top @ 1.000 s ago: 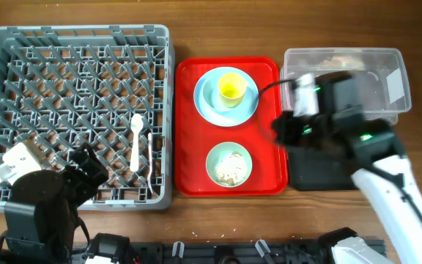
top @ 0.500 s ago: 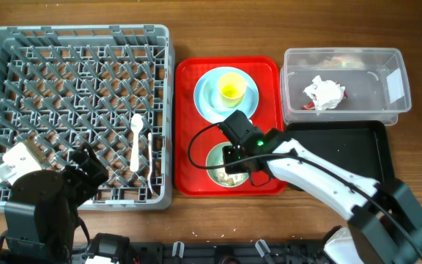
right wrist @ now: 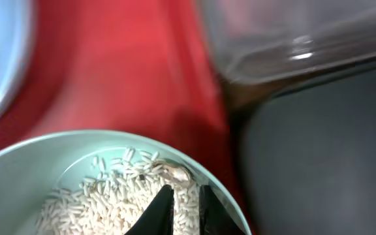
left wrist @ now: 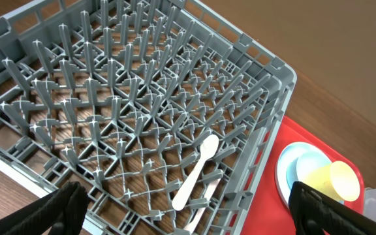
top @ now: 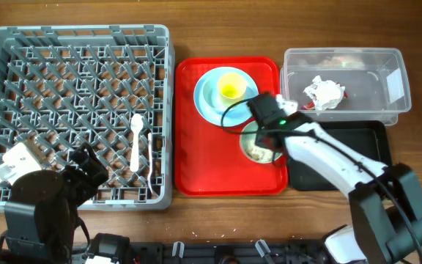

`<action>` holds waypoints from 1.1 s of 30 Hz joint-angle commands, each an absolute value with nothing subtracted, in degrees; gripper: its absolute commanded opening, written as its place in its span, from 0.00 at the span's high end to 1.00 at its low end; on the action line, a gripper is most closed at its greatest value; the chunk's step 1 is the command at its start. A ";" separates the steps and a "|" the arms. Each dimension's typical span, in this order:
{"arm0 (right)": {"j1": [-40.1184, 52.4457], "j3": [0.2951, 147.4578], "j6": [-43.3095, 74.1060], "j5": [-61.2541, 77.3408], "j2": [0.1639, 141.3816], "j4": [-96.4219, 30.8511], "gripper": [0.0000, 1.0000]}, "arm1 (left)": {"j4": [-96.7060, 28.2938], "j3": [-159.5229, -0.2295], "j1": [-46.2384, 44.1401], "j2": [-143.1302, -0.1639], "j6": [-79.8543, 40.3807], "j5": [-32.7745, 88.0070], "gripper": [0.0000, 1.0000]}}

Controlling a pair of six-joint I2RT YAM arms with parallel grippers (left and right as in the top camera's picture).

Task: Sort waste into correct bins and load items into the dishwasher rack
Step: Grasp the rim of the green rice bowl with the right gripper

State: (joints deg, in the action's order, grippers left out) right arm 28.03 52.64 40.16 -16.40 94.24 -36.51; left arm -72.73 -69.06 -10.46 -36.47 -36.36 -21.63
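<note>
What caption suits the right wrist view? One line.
Right gripper at the rice scraps in the pale blue-green bowl; red tray, clear tub and black tray beyond.

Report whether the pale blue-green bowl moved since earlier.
Yes. The pale blue-green bowl slid right, to the red tray's right edge beside the black tray.

Red tray [top: 193, 147]: rectangular plastic, raised rim, rounded corners, lying flat.
Table [top: 218, 29]: brown wood-grain top, under the Red tray and showing on every side of it.
Black rail [top: 218, 253]: along the table edge nearest the robot, well apart from the Red tray.
</note>
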 commanded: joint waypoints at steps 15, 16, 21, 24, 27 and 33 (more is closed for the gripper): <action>28.14 55.16 21.15 9.54 90.80 -40.71 0.56 | -72.55 -69.30 -10.22 -36.34 -36.88 -22.59 0.00; 28.84 53.58 20.97 9.47 90.91 -38.81 0.53 | -72.55 -69.30 -10.22 -36.34 -36.88 -22.59 0.00; 30.02 50.57 21.08 9.50 90.98 -33.67 0.53 | -72.55 -69.30 -10.22 -36.34 -36.88 -22.59 0.00; 30.04 50.54 21.17 9.54 90.98 -33.91 0.59 | -72.55 -69.30 -10.22 -36.34 -36.88 -22.59 0.00; 30.41 50.57 21.19 10.70 90.98 -35.11 0.64 | -72.55 -69.30 -10.22 -36.34 -36.86 -22.59 0.00; 35.55 50.54 21.39 12.08 90.98 -34.96 0.67 | -72.55 -69.30 -10.22 -36.34 -36.88 -22.59 0.00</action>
State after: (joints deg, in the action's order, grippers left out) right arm 33.01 50.78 21.74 10.52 90.96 -35.03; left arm -72.71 -69.06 -10.46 -36.47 -36.36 -21.61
